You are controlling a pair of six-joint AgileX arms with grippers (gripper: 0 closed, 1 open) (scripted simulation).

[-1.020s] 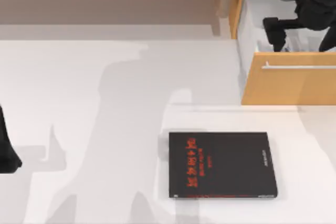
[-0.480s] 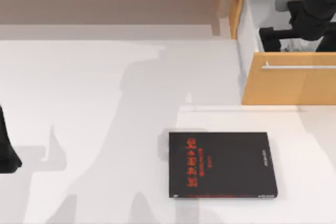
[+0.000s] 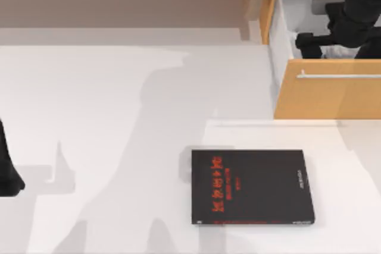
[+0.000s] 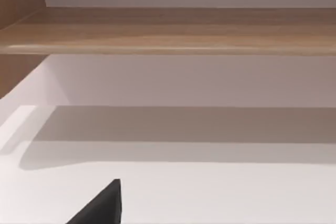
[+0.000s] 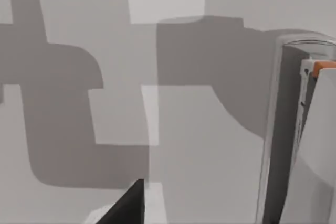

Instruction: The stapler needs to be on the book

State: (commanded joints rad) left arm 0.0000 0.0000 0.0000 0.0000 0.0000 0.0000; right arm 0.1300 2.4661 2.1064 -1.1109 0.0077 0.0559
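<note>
The right gripper [image 3: 315, 43] is down inside the open drawer [image 3: 333, 96] at the far right of the table [image 3: 119, 117], just behind the drawer's wooden front panel and its silver handle bar [image 3: 339, 76]. How wide its fingers stand I cannot tell. The right wrist view takes in the pale grey drawer floor [image 5: 157, 129] crossed by blocky shadows, with one dark fingertip [image 5: 131, 205] at the picture's edge. Close beside the gripper stands the stapler [image 5: 302, 129], a light grey narrow body with a rounded end and a small orange part; whether a finger touches it cannot be made out.

Nearer the front of the table than the gripper, and a little to its left, the book [image 3: 251, 187] lies flat, black with red lettering and a thin white line of text, well apart from the drawer. Its cover is bare.

Far across the table from the right gripper, the left arm [image 3: 9, 171] sits parked at the left edge. Its wrist view faces a long wooden shelf [image 4: 168, 35] above the white tabletop, with a dark fingertip [image 4: 105, 205] low in the picture.
</note>
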